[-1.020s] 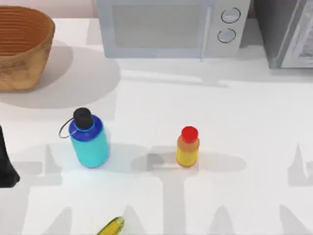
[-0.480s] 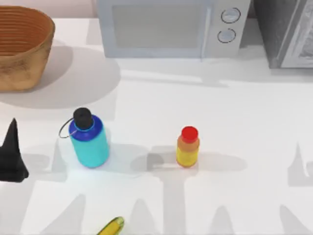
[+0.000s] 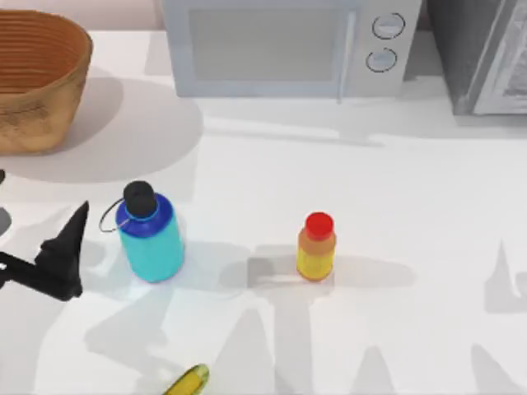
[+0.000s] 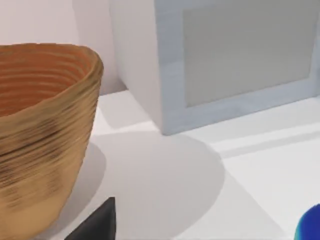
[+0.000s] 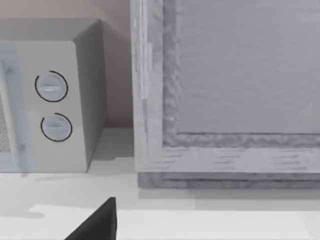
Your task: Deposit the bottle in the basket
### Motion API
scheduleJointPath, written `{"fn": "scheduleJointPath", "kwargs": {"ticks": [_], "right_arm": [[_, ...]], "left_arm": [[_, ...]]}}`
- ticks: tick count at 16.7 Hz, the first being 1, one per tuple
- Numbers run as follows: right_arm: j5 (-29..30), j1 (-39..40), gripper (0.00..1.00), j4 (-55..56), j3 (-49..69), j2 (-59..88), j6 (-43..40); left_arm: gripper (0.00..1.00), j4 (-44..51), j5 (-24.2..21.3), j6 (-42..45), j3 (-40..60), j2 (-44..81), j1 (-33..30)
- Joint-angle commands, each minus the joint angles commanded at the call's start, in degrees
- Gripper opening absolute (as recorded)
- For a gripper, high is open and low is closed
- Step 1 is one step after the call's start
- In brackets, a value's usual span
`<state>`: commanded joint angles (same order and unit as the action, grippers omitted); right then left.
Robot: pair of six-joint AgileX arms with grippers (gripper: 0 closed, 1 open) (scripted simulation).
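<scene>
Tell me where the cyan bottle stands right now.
In the top view the bottle stands upright on the table's left half, in front of the basket, with the left gripper just to its left.

Wicker basket: left part cut by top view's left edge; in left wrist view base and far side cut off.
Left gripper: dark pointed shape near left edge, arm cut off, finger gap not discernible; in left wrist view one dark tip at frame edge.
Cyan water bottle: sliver at left wrist view's corner.
Yellow object: cut by bottom edge, unidentifiable.
Microwave: top cut off.
Right gripper: one dark tip, rest out of frame.
</scene>
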<state>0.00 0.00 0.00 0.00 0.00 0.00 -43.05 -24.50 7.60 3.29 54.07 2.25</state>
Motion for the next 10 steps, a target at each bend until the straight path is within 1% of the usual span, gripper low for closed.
{"fn": "scheduleJointPath", "kwargs": {"ticks": [6, 10], "right_arm": [[0.0, 0.0, 1.0, 0.0, 0.0, 0.0, 0.0], [0.0, 0.0, 1.0, 0.0, 0.0, 0.0, 0.0]], "left_arm": [[1.0, -22.9, -14.7, 4.4, 1.1, 30.0, 1.9], [1.0, -34.1, -22.4, 6.6, 1.5, 45.0, 2.9]]}}
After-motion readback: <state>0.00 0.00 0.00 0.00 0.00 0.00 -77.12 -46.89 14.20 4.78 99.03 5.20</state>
